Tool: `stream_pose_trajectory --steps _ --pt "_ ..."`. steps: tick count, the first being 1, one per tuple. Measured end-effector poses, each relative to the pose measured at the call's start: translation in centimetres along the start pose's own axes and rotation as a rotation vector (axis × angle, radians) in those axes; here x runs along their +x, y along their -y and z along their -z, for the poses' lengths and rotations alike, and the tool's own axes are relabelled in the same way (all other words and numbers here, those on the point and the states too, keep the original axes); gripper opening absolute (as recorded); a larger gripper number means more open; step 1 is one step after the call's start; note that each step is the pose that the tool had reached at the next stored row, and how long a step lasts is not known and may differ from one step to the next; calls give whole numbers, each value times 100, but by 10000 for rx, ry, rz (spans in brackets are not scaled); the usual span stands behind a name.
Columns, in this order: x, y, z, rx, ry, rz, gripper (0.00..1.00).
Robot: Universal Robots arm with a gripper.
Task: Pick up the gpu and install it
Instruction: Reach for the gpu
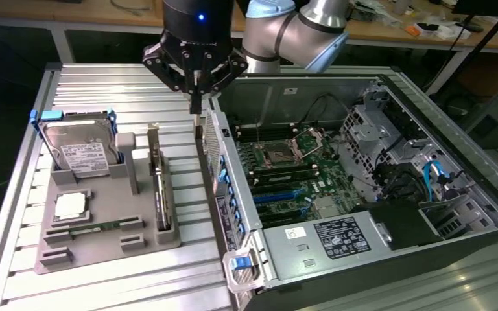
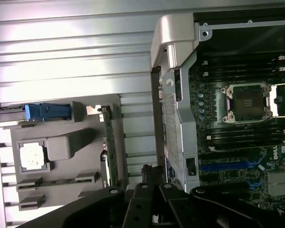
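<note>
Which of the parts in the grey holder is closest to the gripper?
The gpu: the thin green card on edge, on the holder's side toward the case. The hard drive and square chip sit farther to the exterior view's left.

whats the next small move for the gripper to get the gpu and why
Probably a short shift toward the exterior view's left: the gripper hangs shut above the table strip beside the computer case, while the gpu stands on edge in the grey holder, untouched.
</note>
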State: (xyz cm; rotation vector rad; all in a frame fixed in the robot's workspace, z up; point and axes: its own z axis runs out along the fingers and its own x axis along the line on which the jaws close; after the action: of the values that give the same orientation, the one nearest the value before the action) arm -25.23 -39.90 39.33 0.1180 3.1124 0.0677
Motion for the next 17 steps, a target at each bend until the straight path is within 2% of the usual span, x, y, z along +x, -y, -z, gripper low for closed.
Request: stream_pose_trajectory --steps 6,17 --pt "153 11 4 0 0 -1 11" --pt "499 37 15 2 -1 0 11"
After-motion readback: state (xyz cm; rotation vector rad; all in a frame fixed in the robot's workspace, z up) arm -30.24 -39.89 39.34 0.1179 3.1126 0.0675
